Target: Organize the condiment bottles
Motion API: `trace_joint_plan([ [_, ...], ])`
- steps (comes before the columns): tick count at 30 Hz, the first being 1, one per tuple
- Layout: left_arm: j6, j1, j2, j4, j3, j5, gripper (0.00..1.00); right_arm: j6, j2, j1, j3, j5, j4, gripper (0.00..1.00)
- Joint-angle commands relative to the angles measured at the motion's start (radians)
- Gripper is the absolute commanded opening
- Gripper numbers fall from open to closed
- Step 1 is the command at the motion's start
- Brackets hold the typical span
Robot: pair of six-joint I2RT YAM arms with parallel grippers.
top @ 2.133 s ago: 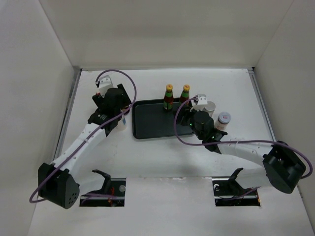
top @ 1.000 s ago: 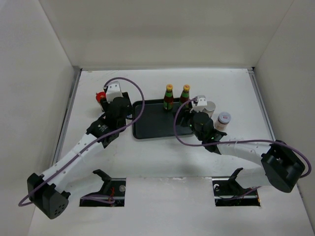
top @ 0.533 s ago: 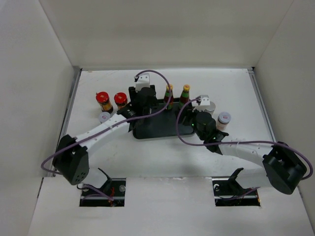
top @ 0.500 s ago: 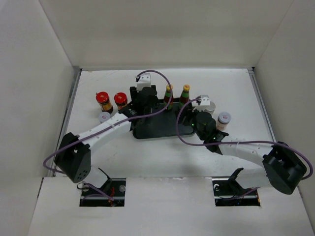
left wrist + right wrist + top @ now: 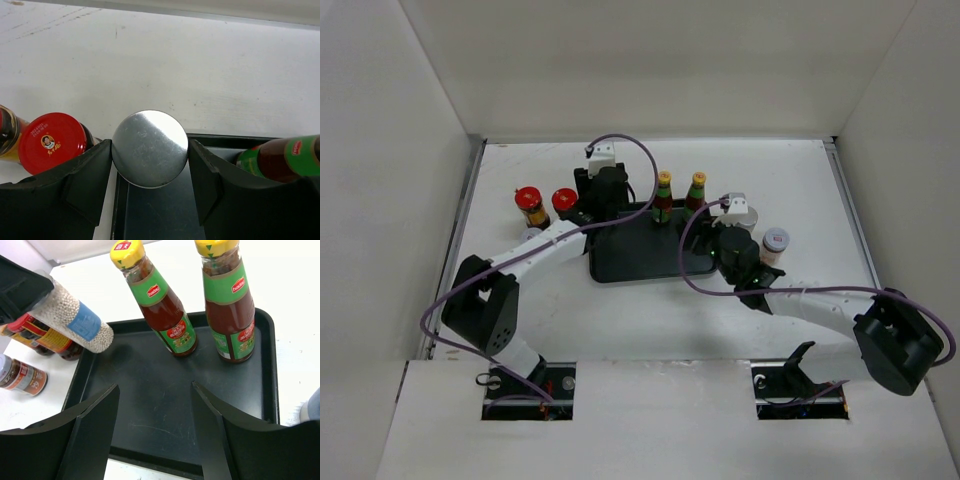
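My left gripper [image 5: 602,203] is shut on a grey-topped jar [image 5: 150,148] and holds it tilted just above the far left corner of the black tray [image 5: 640,262]. In the right wrist view this jar [image 5: 75,317] shows white grains and a blue label. Two dark-green yellow-capped bottles [image 5: 663,195] [image 5: 697,190] stand on the tray's far edge. Two red-lidded jars [image 5: 528,205] [image 5: 563,200] stand left of the tray. My right gripper [image 5: 155,387] is open and empty over the tray's right half.
A short white-lidded jar [image 5: 530,236] stands left of the tray, partly under my left arm. A second grey-topped jar [image 5: 747,217] and a labelled white-lidded jar [image 5: 775,240] stand right of the tray. White walls close in the table.
My left arm has swung right from the table's left side to the tray's far left corner, carrying the grey-topped jar. The red-lidded jars came into view. The right arm has barely moved.
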Motion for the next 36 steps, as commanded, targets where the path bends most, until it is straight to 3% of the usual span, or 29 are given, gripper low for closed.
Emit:
trace_joint_plan([
  [1, -0.012, 0.007, 0.013, 0.134, -0.026, 0.012, 0.49, 0.013, -0.018, -0.007, -0.007, 0.008, 0.062, 0.65],
  [8, -0.039, 0.008, 0.024, 0.148, -0.057, 0.021, 0.53, 0.013, -0.024, -0.017, -0.010, 0.008, 0.059, 0.67],
  [14, -0.039, -0.003, -0.019, 0.151, -0.072, -0.008, 0.81, 0.013, -0.063, -0.023, -0.024, 0.011, 0.062, 0.74],
  [17, -0.033, -0.006, -0.063, 0.164, -0.086, -0.017, 0.83, 0.013, -0.078, -0.024, -0.029, 0.011, 0.062, 0.81],
  [21, -0.030, -0.019, -0.134, 0.198, -0.115, -0.020, 0.84, 0.008, -0.083, -0.026, -0.030, 0.018, 0.062, 0.81],
  [22, -0.027, -0.026, -0.154, 0.207, -0.124, -0.022, 0.83, 0.008, -0.087, -0.026, -0.033, 0.023, 0.062, 0.79],
  [24, -0.026, -0.044, -0.197, 0.227, -0.146, -0.025, 0.83, 0.008, -0.107, -0.027, -0.041, 0.037, 0.065, 0.66],
  [26, -0.024, -0.070, -0.234, 0.255, -0.172, -0.013, 0.82, 0.005, -0.135, -0.032, -0.050, 0.044, 0.063, 0.38],
  [27, -0.024, -0.090, -0.246, 0.272, -0.190, -0.007, 0.82, 0.005, -0.149, -0.035, -0.050, 0.046, 0.051, 0.29],
  [29, -0.023, -0.133, -0.272, 0.316, -0.239, 0.021, 0.82, 0.001, -0.175, -0.037, -0.047, 0.050, 0.028, 0.25],
  [32, -0.032, -0.177, -0.320, 0.379, -0.330, 0.059, 0.81, -0.013, -0.216, -0.046, -0.039, 0.105, -0.021, 0.35],
  [36, -0.116, -0.193, -0.412, 0.514, -0.501, 0.078, 0.80, -0.024, -0.282, -0.086, -0.032, 0.222, -0.113, 0.64],
])
